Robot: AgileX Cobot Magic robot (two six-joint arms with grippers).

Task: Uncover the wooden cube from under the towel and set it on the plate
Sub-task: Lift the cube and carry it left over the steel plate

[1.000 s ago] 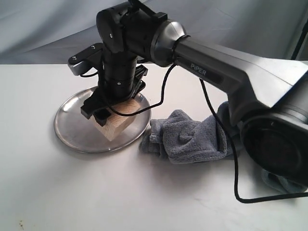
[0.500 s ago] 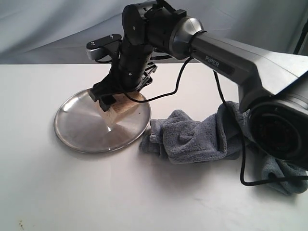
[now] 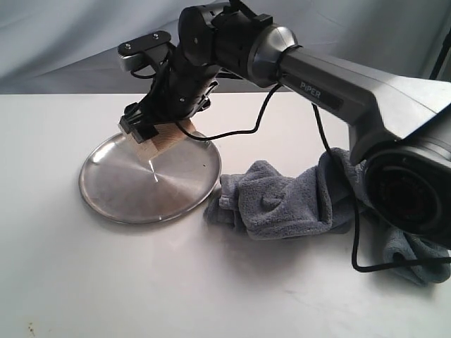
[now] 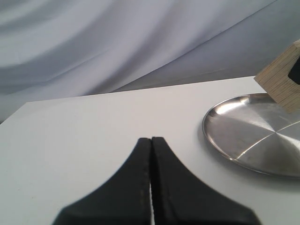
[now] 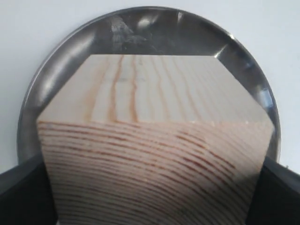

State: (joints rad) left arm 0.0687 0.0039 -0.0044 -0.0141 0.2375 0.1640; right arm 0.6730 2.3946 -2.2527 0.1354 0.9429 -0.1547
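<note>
White table [image 3: 141, 282], grey drape [image 3: 70, 42]: cube held over plate

1. Right gripper [image 3: 161, 132]: tilted, clamped wide on two opposite faces of cube [image 5: 150, 140].
2. Cube: uncovered, carried at far rim of plate [image 3: 141, 186]. Whether it touches the steel cannot be told. Judged short of centre, so lowering and release remain.
3. Towel [image 3: 282, 201]: bunched just beside plate, off the dish, leaving it free.
4. Left gripper [image 4: 151, 187]: jaws together, empty, low over table, apart from plate, likely kept out of the way.
</note>
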